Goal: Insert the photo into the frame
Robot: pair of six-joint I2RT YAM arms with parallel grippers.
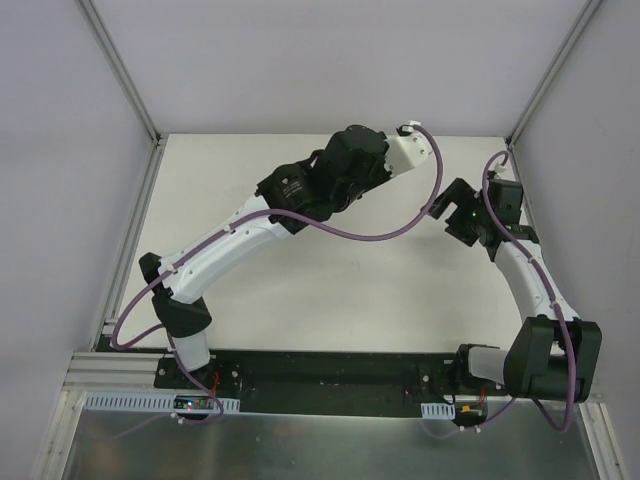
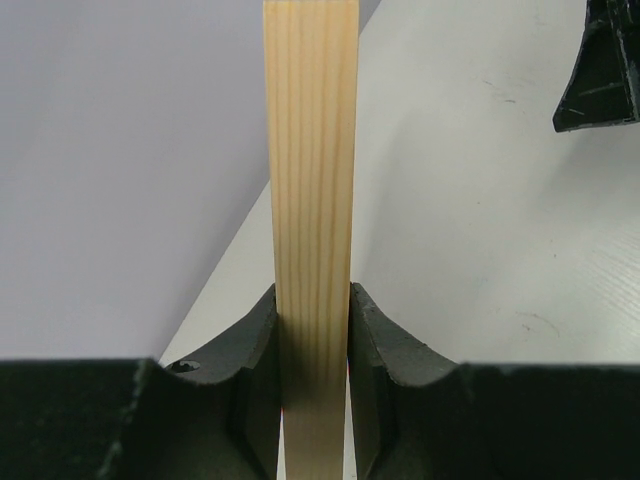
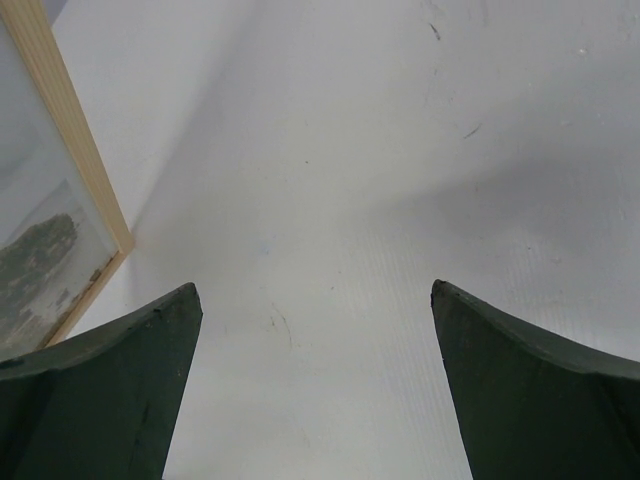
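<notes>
My left gripper (image 2: 312,300) is shut on a narrow light wood strip of the frame (image 2: 312,150), which rises edge-on between the two fingers. In the right wrist view the frame's corner (image 3: 75,150) shows at the far left. The photo (image 3: 35,260), a rocky green-brown cliff under pale sky, lies inside the wooden border. My right gripper (image 3: 315,300) is open over the bare white table, to the right of the frame and apart from it, with nothing between its fingers. In the top view my left arm hides the frame, and the right gripper (image 1: 462,215) hangs beside it.
The white tabletop (image 1: 330,290) is closed in by grey walls (image 1: 60,150) with aluminium posts at the back corners. A black fingertip (image 2: 600,70) of the right gripper shows at the upper right of the left wrist view.
</notes>
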